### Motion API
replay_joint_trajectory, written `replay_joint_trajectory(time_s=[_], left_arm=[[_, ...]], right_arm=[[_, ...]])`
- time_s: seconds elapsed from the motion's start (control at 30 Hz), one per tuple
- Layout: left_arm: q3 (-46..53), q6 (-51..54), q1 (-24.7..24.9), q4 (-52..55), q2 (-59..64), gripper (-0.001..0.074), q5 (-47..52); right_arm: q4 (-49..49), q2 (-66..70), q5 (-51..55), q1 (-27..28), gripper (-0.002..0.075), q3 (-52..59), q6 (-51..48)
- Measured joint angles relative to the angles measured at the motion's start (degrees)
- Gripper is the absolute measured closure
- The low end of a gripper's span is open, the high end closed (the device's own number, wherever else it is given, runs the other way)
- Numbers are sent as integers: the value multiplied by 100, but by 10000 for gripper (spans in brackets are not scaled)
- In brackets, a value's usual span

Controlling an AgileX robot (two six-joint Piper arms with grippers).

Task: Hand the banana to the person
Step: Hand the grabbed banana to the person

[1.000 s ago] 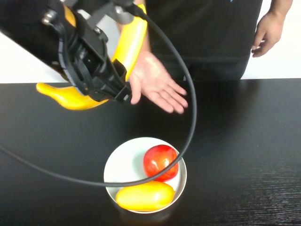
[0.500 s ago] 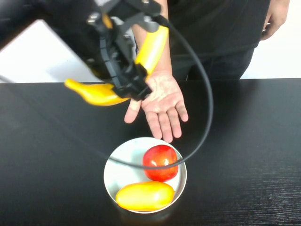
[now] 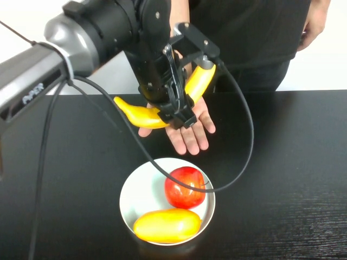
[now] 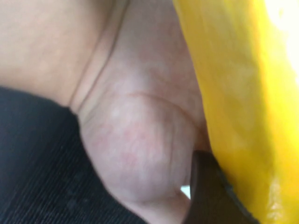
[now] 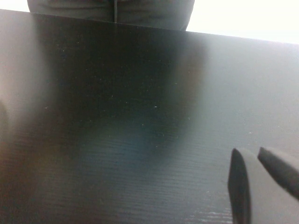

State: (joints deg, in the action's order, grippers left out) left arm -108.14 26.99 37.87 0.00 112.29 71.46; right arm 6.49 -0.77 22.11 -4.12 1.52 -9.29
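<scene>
The long yellow banana is clamped crosswise in my left gripper, which is shut on it. It hangs just over the open palm of the person, who stands behind the table in a black shirt. I cannot tell whether the banana touches the palm. In the left wrist view the banana fills one side, with one dark fingertip against it and the palm close behind. My right gripper is shut and empty, low over the black table.
A white plate near the table's front holds a red apple and a plump yellow-orange fruit. The left arm's black cable loops over the plate. The person's other hand hangs at the back right.
My left gripper has carried the banana to the right and lower, from beside the person's hand to directly over the palm. The hand stayed open over the table's far edge.
</scene>
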Motion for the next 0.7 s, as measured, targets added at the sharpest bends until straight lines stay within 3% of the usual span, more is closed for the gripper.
replay_joint_trajectory(time_s=[0.57,0.63,0.7], left_arm=[[-55,19,3,489,293,428,-83],[-55,19,3,483,293,403,-83],[-55,19,3,483,282,325,-83]], right_arm=[[0,0,0,0,734,0,0],[0,0,0,0,734,0,0],[0,0,0,0,733,0,0]])
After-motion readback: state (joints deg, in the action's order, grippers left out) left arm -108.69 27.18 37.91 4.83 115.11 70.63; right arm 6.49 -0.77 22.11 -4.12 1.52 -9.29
